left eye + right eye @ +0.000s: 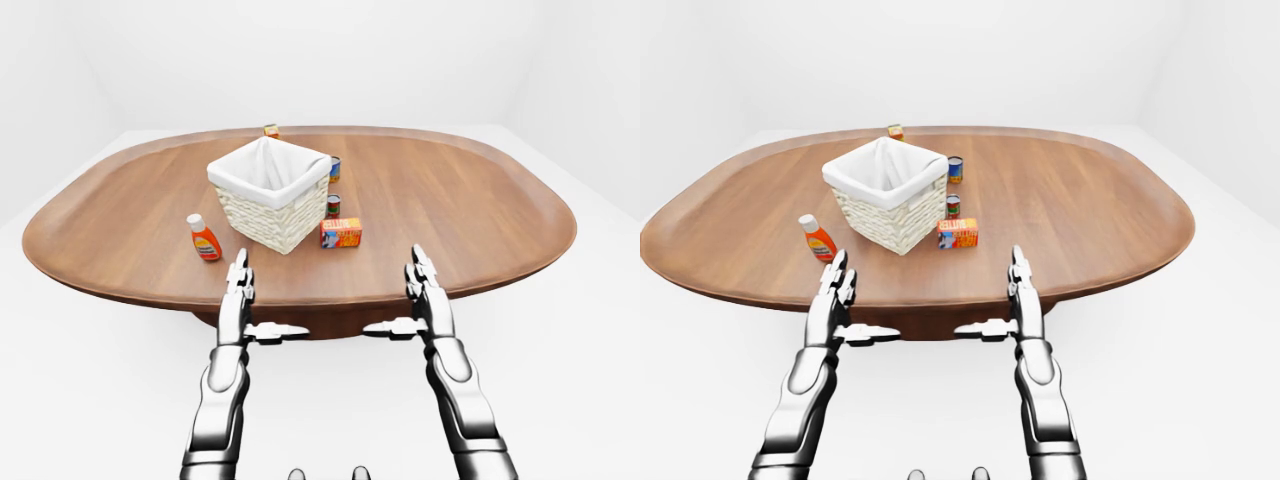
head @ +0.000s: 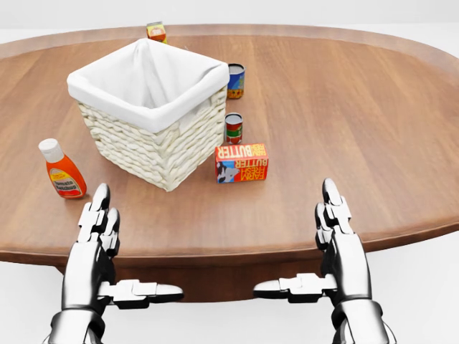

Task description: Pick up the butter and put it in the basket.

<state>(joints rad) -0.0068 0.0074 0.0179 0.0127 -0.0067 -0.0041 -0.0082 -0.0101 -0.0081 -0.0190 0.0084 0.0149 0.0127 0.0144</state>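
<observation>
On the table (image 2: 344,107), the butter (image 2: 242,163) lies just right of the basket (image 2: 150,111) in the head view. A sauce bottle (image 2: 64,170) stands to the basket's left. Two cans (image 2: 234,127) sit above the butter.

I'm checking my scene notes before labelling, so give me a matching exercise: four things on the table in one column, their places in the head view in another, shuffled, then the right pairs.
Things:
1. white-lined wicker basket
2. orange squeeze bottle with white cap
3. red and orange butter box
4. small orange carton

Places in the head view:
A. at the top edge of the brown oval wooden table
B. just right of the basket's lower corner
C. left of the basket
D. left of centre, between bottle and cans

Pairs: 1-D, 2-C, 3-B, 4-A
</observation>
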